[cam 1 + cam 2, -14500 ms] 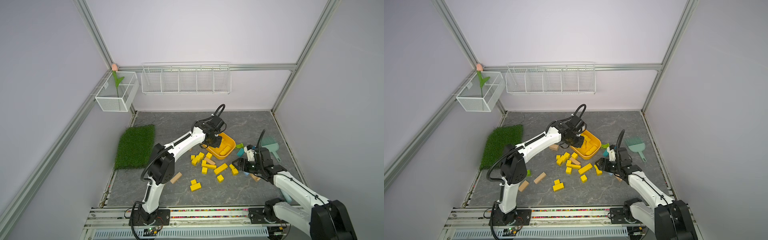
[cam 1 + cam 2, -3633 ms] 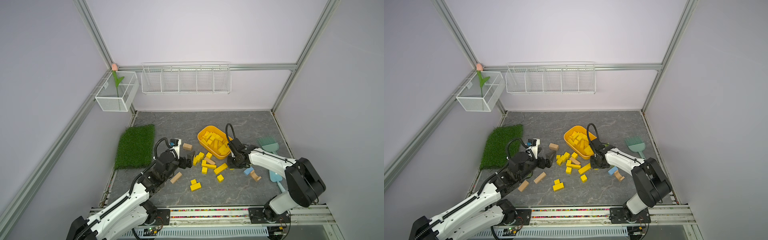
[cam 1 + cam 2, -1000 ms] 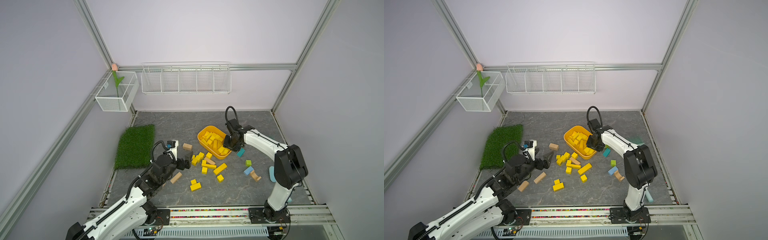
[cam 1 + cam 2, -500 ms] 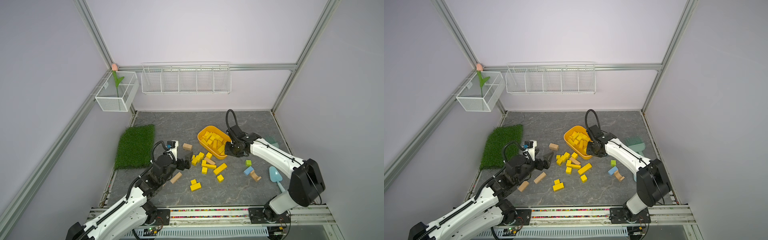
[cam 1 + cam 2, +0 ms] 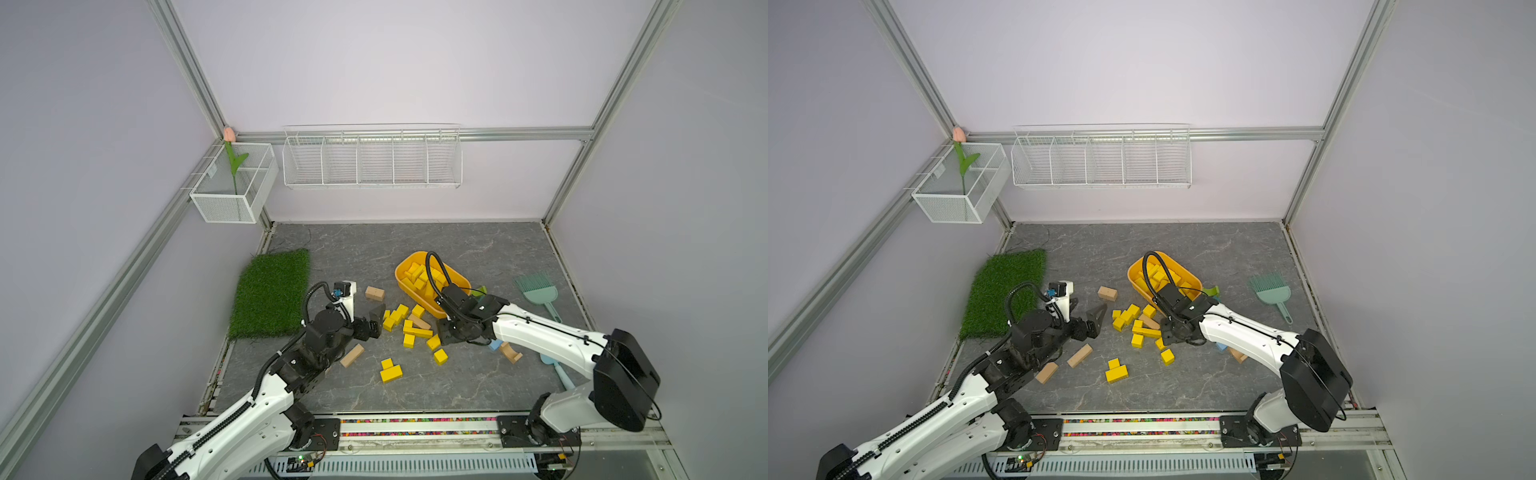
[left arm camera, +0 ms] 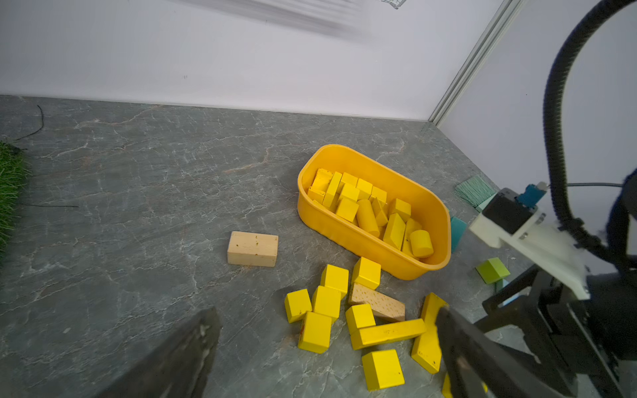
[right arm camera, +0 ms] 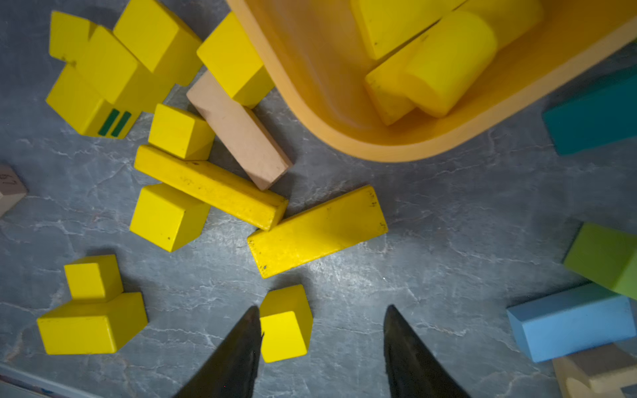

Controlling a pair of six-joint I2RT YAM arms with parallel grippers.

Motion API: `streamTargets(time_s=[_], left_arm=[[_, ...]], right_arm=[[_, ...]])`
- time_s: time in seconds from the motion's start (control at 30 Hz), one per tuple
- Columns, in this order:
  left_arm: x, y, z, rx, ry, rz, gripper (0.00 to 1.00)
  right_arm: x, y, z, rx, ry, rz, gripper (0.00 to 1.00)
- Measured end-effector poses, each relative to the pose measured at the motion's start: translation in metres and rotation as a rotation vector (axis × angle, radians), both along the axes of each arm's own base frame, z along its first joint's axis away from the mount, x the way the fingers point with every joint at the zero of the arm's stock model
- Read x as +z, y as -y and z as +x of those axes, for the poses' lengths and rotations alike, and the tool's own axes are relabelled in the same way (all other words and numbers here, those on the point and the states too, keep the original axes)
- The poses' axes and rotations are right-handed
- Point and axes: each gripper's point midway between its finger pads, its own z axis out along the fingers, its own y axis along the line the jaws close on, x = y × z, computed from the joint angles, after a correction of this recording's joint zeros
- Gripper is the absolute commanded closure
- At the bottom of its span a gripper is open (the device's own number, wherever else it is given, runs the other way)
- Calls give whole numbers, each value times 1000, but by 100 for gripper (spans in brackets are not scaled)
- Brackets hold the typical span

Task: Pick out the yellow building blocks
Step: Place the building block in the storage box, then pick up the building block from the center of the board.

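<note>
Right claw [image 7: 322,310], back from the tub [image 6: 337,231], now hangs part-open and empty over loose yellow building blocks [image 7: 317,231]; left claw [image 5: 1095,320] wide open, empty.

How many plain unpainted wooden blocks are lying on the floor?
5 plain blocks: one alone near the tub; one among the loose yellow blocks; two by the left arm; an arched one by the right arm. The arms may hide more.
</note>
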Motion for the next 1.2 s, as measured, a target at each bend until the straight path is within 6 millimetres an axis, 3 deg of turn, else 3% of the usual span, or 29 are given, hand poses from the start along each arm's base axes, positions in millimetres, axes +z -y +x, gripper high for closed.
streamTargets(time_s=[0.13, 0.43, 0.67, 1.2], left_arm=[[-1, -1, 0, 6, -4, 2, 0], [-3, -2, 1, 14, -8, 8, 1], [-4, -3, 1, 18, -12, 9, 0], [-4, -3, 1, 19, -11, 9, 0]], right_arm=[[-13, -6, -7, 53, -19, -5, 37], [-17, -19, -8, 107, -28, 38, 37], [-33, -19, -15, 108, -90, 14, 38], [-39, -21, -37, 115, -151, 0, 43]])
